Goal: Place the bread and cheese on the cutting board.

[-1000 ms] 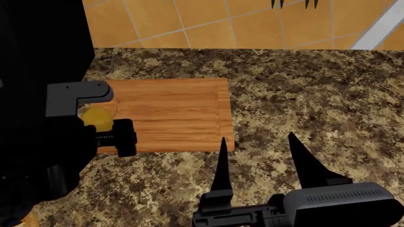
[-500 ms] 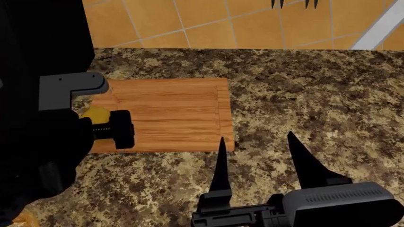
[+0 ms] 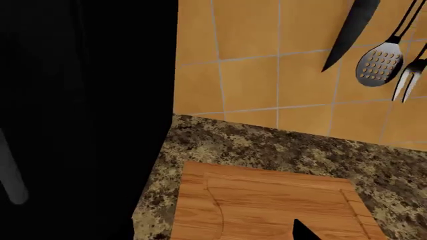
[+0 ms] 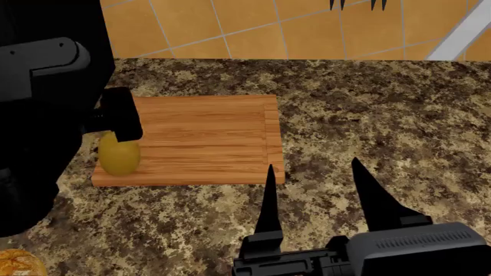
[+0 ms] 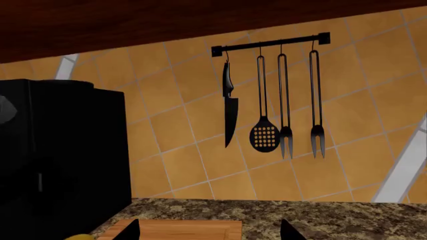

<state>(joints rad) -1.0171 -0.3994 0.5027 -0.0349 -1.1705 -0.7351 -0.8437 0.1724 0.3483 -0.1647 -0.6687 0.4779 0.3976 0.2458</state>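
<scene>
Yellow cheese [image 4: 119, 154] sits on the cutting board [image 4: 207, 138] at its near-left corner, free of the left end effector [image 4: 119, 118] just above it; its opening can't be told. Bread [image 4: 19, 263] lies on the granite counter [image 4: 368, 115], bottom-left. Right end effector [image 4: 314, 195] spread wide, empty.

The speckled granite countertop [image 4: 368, 115] carries the cutting board [image 4: 207, 138], which lies flat near the tiled wall. The bread [image 4: 19, 263] rests directly on the countertop, well apart from the board, at the near left edge.
</scene>
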